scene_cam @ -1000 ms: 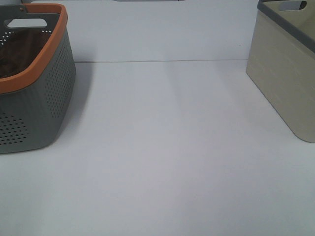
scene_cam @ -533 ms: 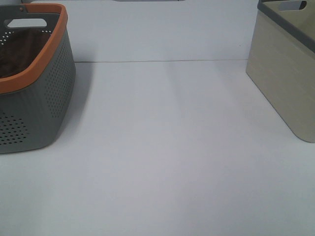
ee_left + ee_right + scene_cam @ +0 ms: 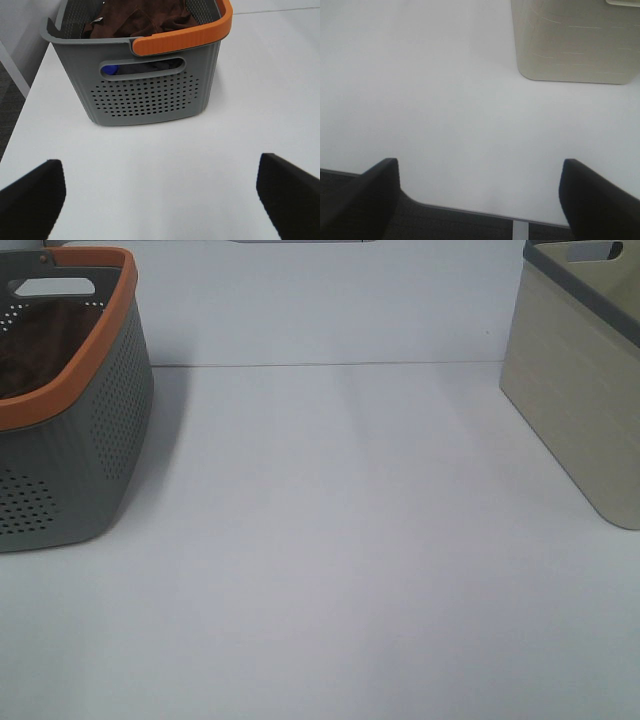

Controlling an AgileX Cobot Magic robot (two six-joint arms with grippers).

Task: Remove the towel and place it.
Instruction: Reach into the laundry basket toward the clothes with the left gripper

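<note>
towel (image 3: pixel 145 20) bunched in grey basket (image 3: pixel 150 100), far left | left gripper (image 3: pixel 159 167) splayed, empty, aimed at basket so we reach in | right gripper (image 3: pixel 479 165) splayed, empty, parked facing beige bin (image 3: pixel 575 45), far right

On the table (image 3: pixel 330 560), a basket (image 3: pixel 100 450) sits upper left, a bin (image 3: pixel 575 410) upper right; a towel (image 3: pixel 40 345) lies in the basket.

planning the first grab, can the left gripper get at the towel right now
Probably yes: the left gripper is open, the basket has an open top, and the towel lies uppermost inside.
</note>
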